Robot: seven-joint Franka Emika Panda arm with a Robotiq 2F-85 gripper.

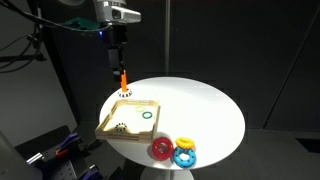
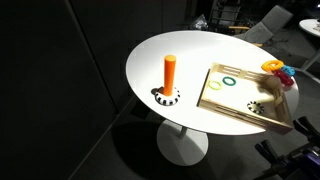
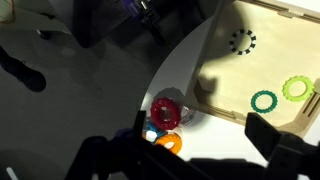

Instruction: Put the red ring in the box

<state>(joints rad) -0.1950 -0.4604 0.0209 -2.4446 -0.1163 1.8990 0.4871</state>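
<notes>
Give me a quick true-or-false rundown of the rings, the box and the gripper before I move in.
1. The red ring is already in the box. False: it lies on the table outside the box, next to the blue ring.
2. A green ring lies inside the box. True.
3. The gripper is holding the red ring. False: in the wrist view its jaws stand apart with nothing between them.
4. An orange peg stands upright on the table, outside the box. True.
</notes>
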